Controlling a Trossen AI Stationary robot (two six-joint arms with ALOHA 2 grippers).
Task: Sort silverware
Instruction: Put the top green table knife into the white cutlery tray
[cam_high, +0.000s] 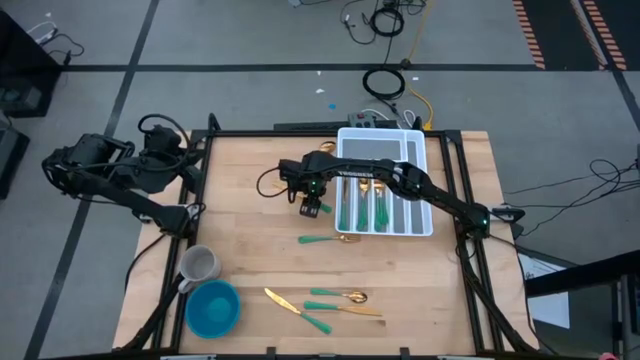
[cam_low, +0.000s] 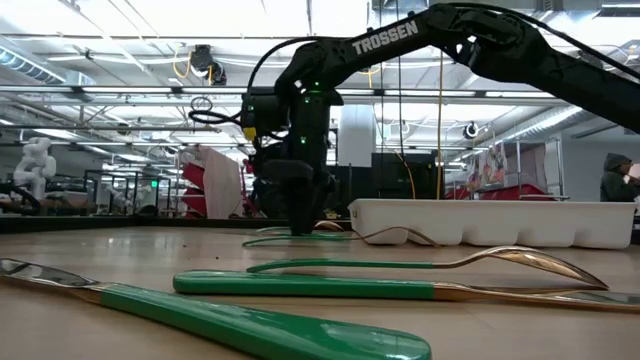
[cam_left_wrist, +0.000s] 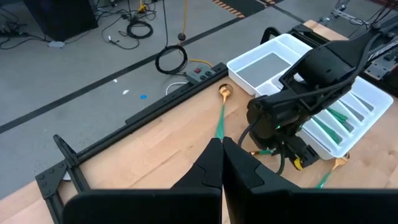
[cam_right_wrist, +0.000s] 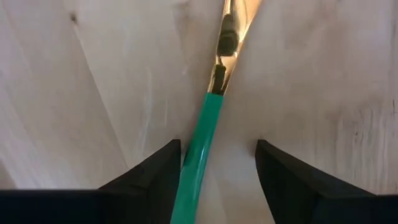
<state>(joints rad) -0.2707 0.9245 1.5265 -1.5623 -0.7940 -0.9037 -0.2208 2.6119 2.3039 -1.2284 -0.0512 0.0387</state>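
Nearest the front edge of the table (cam_high: 250, 190): a cluster of silverware – a knife (cam_high: 283, 302), a spoon (cam_high: 338, 295) and one more teal-handled piece – lying flat on the wood. The low view sees these as big foreground shapes; only the high view shows how they lie relative to each other. Blue bowl (cam_high: 212, 308) and grey mug (cam_high: 200, 265) sit at the front left, touching or nearly so; visible from above only.

Mid-table: one teal-handled piece (cam_high: 329, 239) lies alone, just in front of the white tray (cam_high: 420, 150).

Right gripper (cam_high: 312, 207) is down at the table just left of the tray. Right wrist view shows what no other view does: fingers spread, a teal handle with gold neck (cam_right_wrist: 208, 118) running between them on the wood, touching the one finger (cam_right_wrist: 155, 168), clear of the other. Not pinched. From the low view you can't tell the finger gap.

Tray holds several teal-handled pieces in its long slots; big rear compartment looks bare in the left wrist view.

Behind the gripper, near the rear edge, a gold spoon (cam_left_wrist: 224, 93) lies on the wood – clear from the left wrist and from above.

Left gripper (cam_left_wrist: 222, 163) is parked off the table's left side, fingers pressed together, holding nothing.
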